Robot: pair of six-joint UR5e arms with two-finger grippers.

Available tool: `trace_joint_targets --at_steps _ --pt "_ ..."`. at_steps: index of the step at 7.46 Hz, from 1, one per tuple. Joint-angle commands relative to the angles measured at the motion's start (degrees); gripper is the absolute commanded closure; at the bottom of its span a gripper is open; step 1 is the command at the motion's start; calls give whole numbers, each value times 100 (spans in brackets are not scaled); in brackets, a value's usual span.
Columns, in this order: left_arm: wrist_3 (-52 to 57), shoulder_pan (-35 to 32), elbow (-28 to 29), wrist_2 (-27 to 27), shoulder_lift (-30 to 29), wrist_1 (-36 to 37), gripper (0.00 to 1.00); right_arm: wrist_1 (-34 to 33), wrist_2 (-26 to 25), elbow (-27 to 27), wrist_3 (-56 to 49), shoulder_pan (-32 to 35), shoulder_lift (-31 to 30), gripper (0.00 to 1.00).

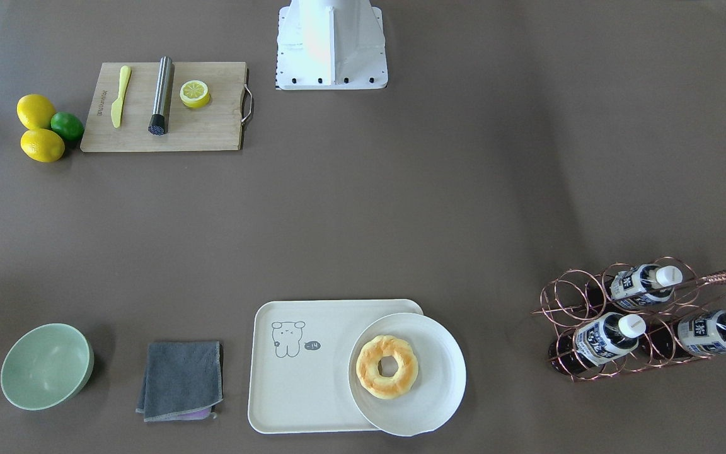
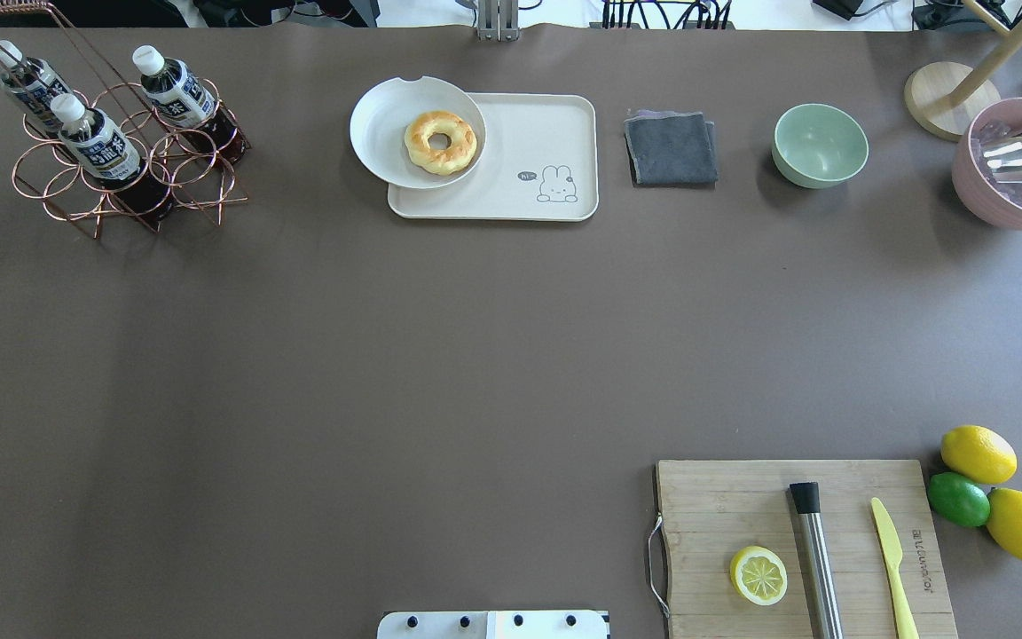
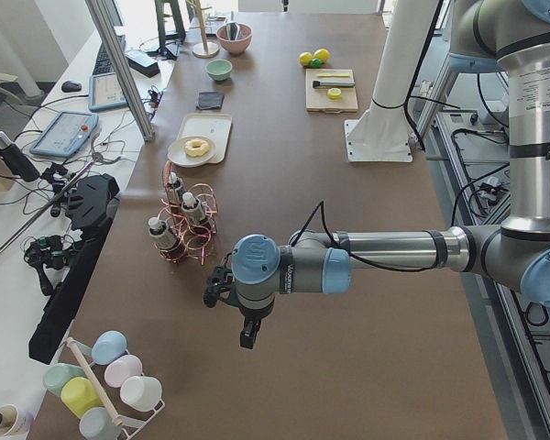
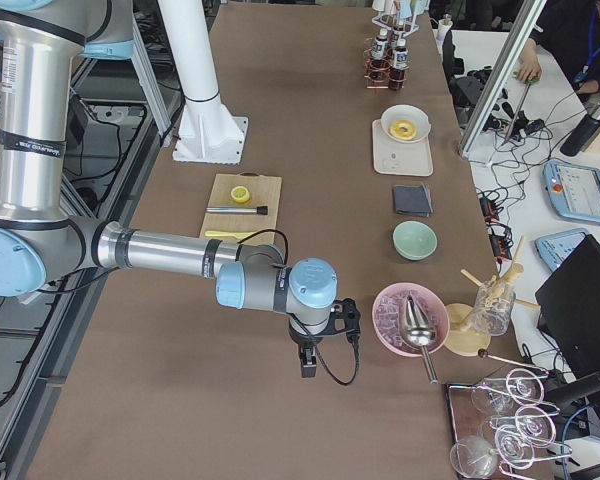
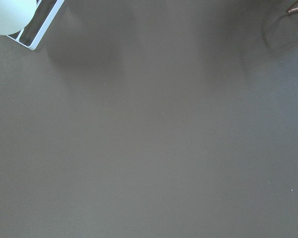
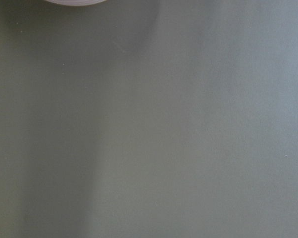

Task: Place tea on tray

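Three tea bottles stand in a copper wire rack (image 2: 121,169) at the table's far left: one tea (image 2: 176,89), a second (image 2: 98,142) and a third (image 2: 27,84). They also show in the front view (image 1: 602,337) and the left side view (image 3: 194,209). The cream tray (image 2: 520,133) lies far centre and also shows in the front view (image 1: 300,391). My left gripper (image 3: 247,341) hangs over the table's left end, short of the rack. My right gripper (image 4: 307,370) hangs over the right end. Each shows only in a side view, so I cannot tell open or shut.
A white plate (image 2: 378,133) with a donut (image 2: 440,142) overlaps the tray's left end. A grey cloth (image 2: 671,149), green bowl (image 2: 820,146) and pink ice bowl (image 2: 990,204) sit far right. A cutting board (image 2: 715,497) with lemon half (image 2: 758,575), and lemons (image 2: 978,453), lie near right.
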Motion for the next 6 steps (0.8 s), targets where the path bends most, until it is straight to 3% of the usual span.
trace_joint_targets --at_steps 1,6 --pt "0 4 -21 14 1 -1 1 0 12 4 2 -1 0 0" --pt "-26 -5 -118 6 -8 -53 1 0 12 4 2 -1 9 0"
